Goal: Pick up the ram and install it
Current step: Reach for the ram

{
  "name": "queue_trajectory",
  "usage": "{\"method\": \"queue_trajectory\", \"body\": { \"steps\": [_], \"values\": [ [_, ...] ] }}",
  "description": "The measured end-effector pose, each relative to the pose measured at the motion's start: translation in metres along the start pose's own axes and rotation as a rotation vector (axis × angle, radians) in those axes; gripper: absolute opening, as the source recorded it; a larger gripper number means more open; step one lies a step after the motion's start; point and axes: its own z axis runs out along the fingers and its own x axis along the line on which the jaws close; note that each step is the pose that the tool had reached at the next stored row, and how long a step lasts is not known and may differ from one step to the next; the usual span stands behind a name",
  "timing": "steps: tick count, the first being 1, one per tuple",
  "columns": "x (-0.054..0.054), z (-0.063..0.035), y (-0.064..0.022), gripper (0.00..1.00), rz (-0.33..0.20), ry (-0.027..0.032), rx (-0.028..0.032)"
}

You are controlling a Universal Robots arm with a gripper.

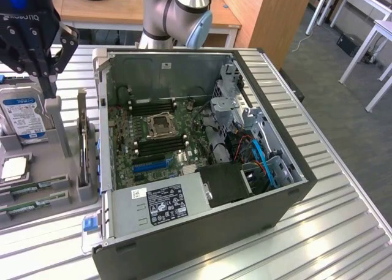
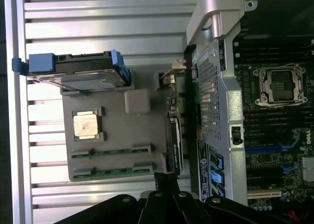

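Two ram sticks stand on their long edges in slots of the grey parts tray, one beside the other; both are narrow green boards. My black gripper hangs above the tray, near the hard drive, with its fingers pressed together and nothing between them. It is apart from both ram sticks. The open computer case lies at the exterior view's middle, showing the green motherboard with dark memory slots on either side of the CPU socket.
The tray also holds a silver hard drive in a blue bracket, a loose CPU and an expansion card standing on edge. A power supply, drive cage and cables fill the case. Ribbed metal table underneath.
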Motion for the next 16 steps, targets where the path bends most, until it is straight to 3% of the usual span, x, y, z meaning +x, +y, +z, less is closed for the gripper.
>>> {"method": "queue_trajectory", "body": {
  "steps": [16],
  "values": [
    [-0.0062,0.0002,0.0005,0.11,0.000,0.0000,0.0000]
  ]
}}
